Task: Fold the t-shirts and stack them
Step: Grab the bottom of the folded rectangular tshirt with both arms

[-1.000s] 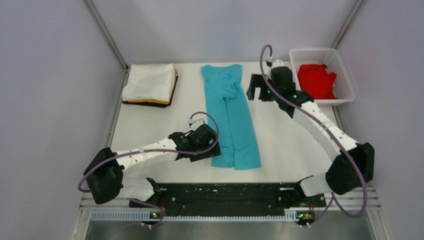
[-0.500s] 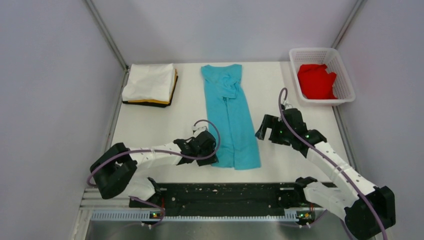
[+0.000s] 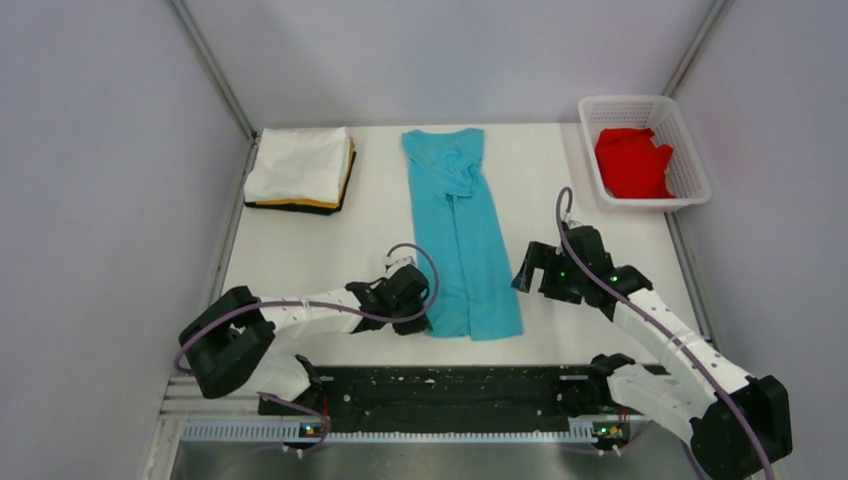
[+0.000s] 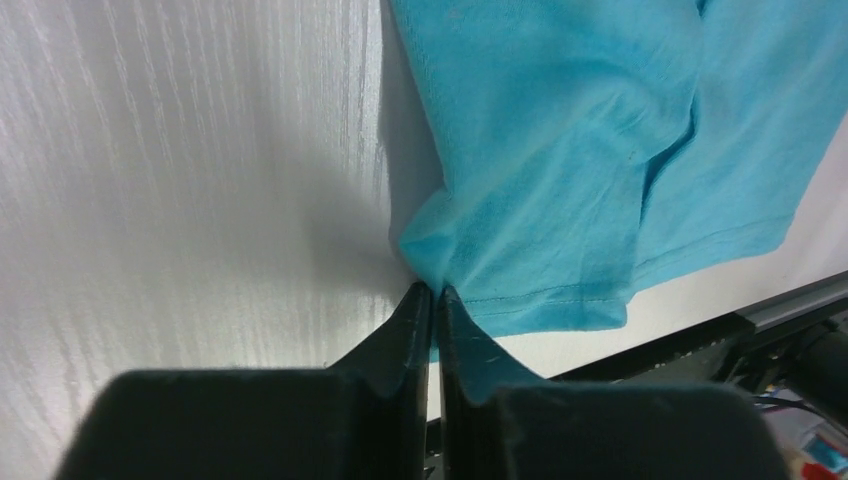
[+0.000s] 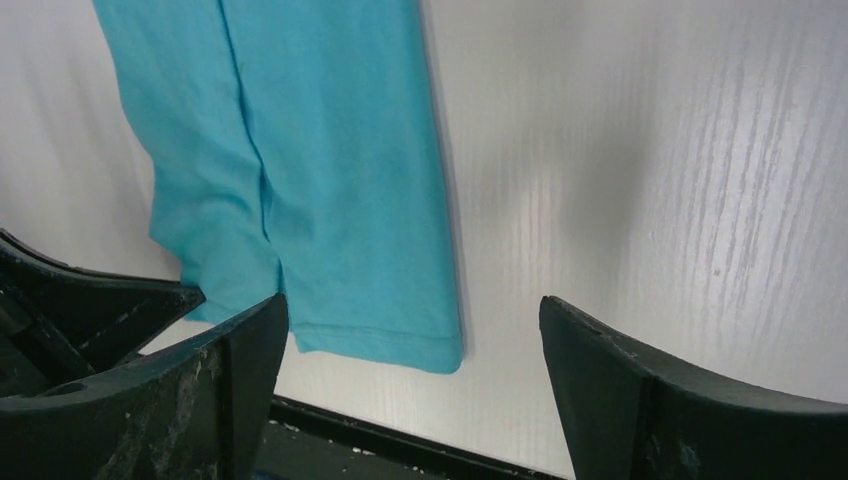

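A turquoise-blue t-shirt [image 3: 462, 230] lies folded into a long narrow strip down the middle of the table, collar end at the back. My left gripper [image 3: 424, 318] is shut on its near left hem corner [image 4: 436, 272], the cloth bunched at the tips. My right gripper [image 3: 533, 272] hovers open just right of the strip's near end, and the near right hem corner [image 5: 440, 350] lies between its fingers in the right wrist view. A red t-shirt [image 3: 632, 162] lies crumpled in the basket. A white t-shirt [image 3: 300, 163] sits folded on an orange-yellow one [image 3: 346, 170] at the back left.
The white lattice basket [image 3: 690, 165] stands at the back right corner. A black rail [image 3: 450, 385] runs along the table's near edge, just in front of the turquoise hem. Grey walls close in the table on three sides.
My left gripper has slid toward the near edge and shut on the turquoise hem corner. My right arm has swung from beside the basket down to the strip's near right side, still open.
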Controlling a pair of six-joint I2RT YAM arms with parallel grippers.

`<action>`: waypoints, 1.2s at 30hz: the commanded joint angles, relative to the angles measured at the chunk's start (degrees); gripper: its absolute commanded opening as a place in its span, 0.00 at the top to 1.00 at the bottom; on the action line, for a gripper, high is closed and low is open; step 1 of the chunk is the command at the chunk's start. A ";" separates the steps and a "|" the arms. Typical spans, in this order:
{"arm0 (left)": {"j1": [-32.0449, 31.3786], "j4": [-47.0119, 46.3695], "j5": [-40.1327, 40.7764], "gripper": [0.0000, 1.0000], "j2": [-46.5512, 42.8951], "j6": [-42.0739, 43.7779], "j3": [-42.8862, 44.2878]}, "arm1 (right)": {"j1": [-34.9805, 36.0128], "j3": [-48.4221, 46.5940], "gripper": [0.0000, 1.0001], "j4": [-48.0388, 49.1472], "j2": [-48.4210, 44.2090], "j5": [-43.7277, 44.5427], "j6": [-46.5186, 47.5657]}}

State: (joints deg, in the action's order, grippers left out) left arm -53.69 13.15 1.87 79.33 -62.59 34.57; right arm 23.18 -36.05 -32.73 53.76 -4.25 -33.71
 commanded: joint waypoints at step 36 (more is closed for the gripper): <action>-6.55 11.96 2.47 1.00 -6.12 -12.64 -1.59 | 12.32 17.35 1.00 -0.04 -5.81 -14.94 -12.26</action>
State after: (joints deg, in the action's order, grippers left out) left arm -57.01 17.02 1.52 76.09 -71.31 32.47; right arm 32.12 -20.82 -25.58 54.89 -14.17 -42.98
